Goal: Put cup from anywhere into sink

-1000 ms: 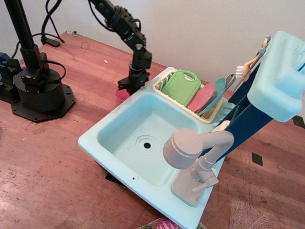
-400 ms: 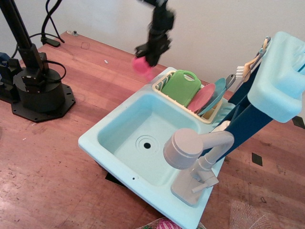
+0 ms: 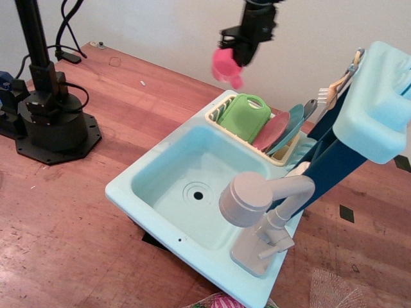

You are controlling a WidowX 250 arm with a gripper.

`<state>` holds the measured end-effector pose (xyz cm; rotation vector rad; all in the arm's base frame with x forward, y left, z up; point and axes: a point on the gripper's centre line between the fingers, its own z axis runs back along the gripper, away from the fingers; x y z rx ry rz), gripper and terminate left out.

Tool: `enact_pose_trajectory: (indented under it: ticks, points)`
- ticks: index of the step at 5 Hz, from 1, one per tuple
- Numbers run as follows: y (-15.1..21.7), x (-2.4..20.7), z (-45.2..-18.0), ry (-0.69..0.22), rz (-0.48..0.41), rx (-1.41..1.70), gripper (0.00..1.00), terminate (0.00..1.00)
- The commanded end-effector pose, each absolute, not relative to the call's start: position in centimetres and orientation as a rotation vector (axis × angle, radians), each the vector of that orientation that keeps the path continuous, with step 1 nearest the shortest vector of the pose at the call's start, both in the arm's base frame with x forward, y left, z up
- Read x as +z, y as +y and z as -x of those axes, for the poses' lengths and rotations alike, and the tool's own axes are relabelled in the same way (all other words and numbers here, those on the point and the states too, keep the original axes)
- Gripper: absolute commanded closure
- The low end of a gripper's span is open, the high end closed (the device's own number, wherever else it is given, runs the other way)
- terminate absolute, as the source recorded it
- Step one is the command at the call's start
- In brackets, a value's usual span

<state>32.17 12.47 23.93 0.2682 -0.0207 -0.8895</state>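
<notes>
The small bright pink cup hangs in the air, tilted, held by my black gripper, which is shut on it. They are high above the cream dish rack at the far edge of the sink. The light turquoise sink sits on the wooden table, its rectangular basin holding only the round drain. The pale grey faucet stands at the sink's near right.
The dish rack holds a green cutting board, a pink plate and a teal plate. A tall dark blue stand with a turquoise top rises at the right. The arm's black base sits at the left.
My gripper lifted the pink cup from the table left of the sink, raised it high, and carried it right, over the dish rack.
</notes>
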Motion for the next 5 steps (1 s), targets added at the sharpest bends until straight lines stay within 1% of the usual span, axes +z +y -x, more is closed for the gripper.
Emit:
enact_pose_trajectory:
  ticks: [1, 2, 3, 4, 5]
  points:
    - [7.3, 23.4, -36.2, -0.138, -0.224, -1.041, 1.0, 0.0]
    - [2.3, 19.6, -36.6, -0.224, -0.055, -1.179, 1.0, 0.0]
    - [-2.8, 15.0, -34.6, -0.281, 0.133, -1.225, 1.0, 0.0]
    - [-7.8, 13.5, -34.2, -0.29, 0.177, -1.225, 1.0, 0.0]
    - [-7.0, 14.1, -33.8, -0.299, 0.137, -1.137, 0.0, 1.0]
